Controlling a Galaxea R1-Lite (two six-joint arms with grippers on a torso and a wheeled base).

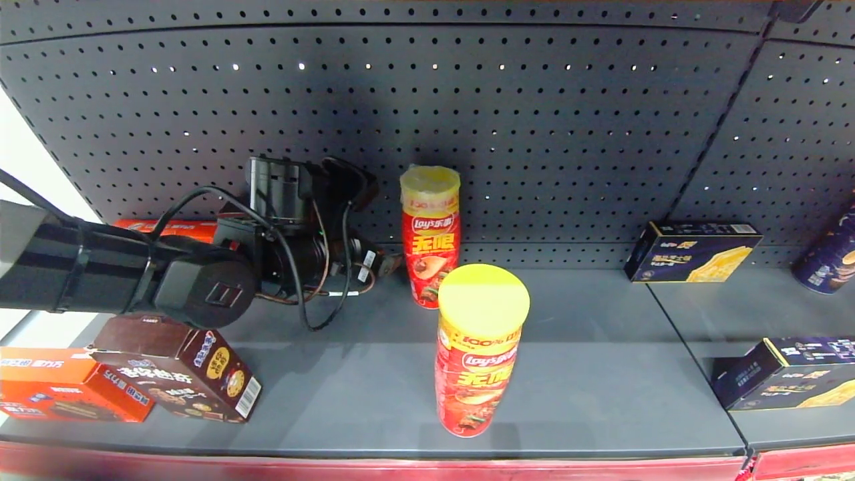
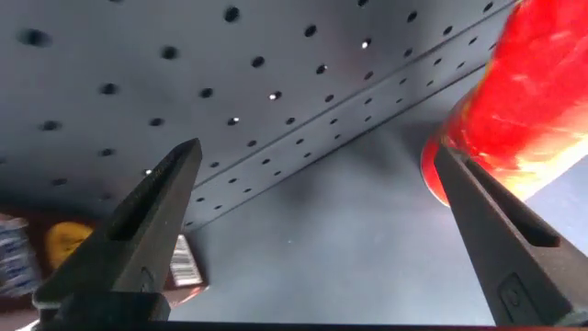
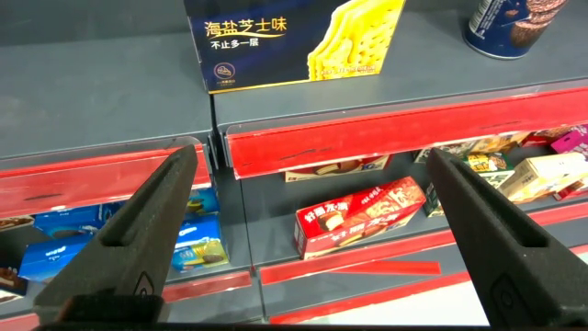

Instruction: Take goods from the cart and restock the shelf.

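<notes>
**Left gripper** (image 2: 317,156): spread wide, holding nothing, level above the shelf (image 1: 588,374) deck and aimed at the pegboard back panel (image 1: 534,133).

**Rear chip can** (image 1: 431,237): just beside one fingertip, off to the side of the gap rather than between the fingers; contact not discernible. Stands upright on its base close to the panel, long axis vertical, yellow lid up, printed face toward the aisle. Set deep, probably to leave room for a row in front and keep labels readable.

**Front chip can** (image 1: 479,347): same pose, well behind the fingertips, near the shelf lip.

**Brown box** (image 1: 177,374) and **orange box** (image 1: 60,391): farther behind the gripper, also toward the lip.

**Right gripper** (image 3: 312,156): likewise wide and empty, facing red-edged lower shelves (image 3: 367,138), with a dark cracker box (image 3: 294,41) beyond its tips. Probably parked out of the way.
</notes>
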